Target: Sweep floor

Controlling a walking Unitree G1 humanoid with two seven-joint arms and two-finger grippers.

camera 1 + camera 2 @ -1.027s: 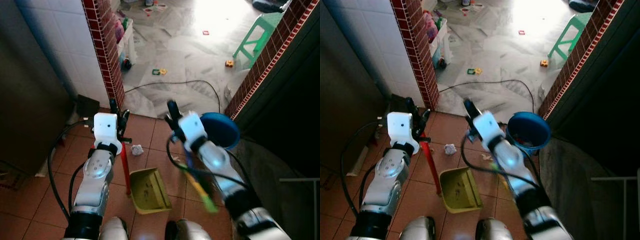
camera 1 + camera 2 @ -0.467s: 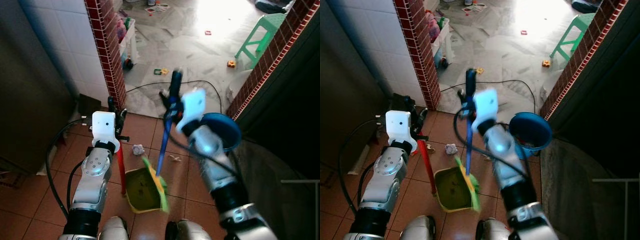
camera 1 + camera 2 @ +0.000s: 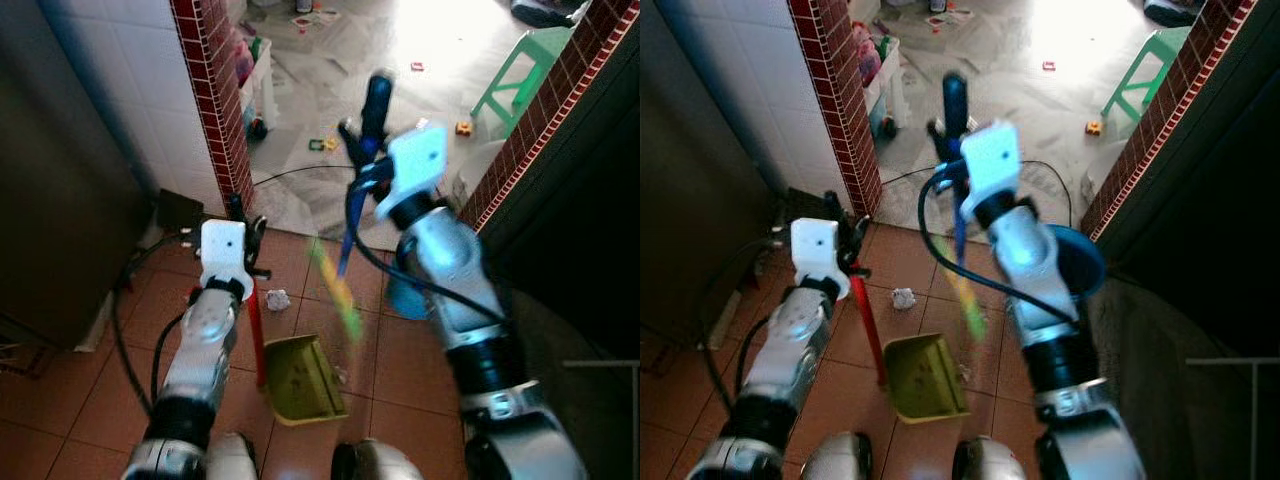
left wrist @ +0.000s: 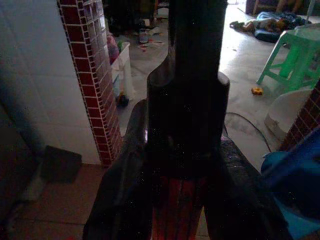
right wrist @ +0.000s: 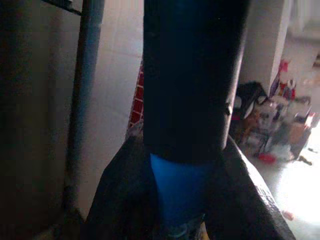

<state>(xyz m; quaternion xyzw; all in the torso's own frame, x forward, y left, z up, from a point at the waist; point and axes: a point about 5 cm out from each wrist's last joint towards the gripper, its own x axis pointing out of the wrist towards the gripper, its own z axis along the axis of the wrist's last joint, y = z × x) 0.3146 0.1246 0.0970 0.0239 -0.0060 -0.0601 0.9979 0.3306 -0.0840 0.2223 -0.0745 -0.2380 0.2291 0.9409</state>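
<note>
Terracotta tile floor meets pale marble beyond a red brick pillar; a dark wall bounds the right, leaving a narrow passage. Left hand grips the red dustpan handle, the yellow dustpan resting on tile. Right hand, raised, grips the blue broom, bristles blurred above the floor. Crumpled paper lies beside the handle.

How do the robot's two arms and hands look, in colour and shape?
Both arms are silver with rounded shiny segments and black bands at the joints. Each wrist carries a white boxy block. Loose black cables loop beside each arm. The left hand and right hand have long black fingers.
</note>
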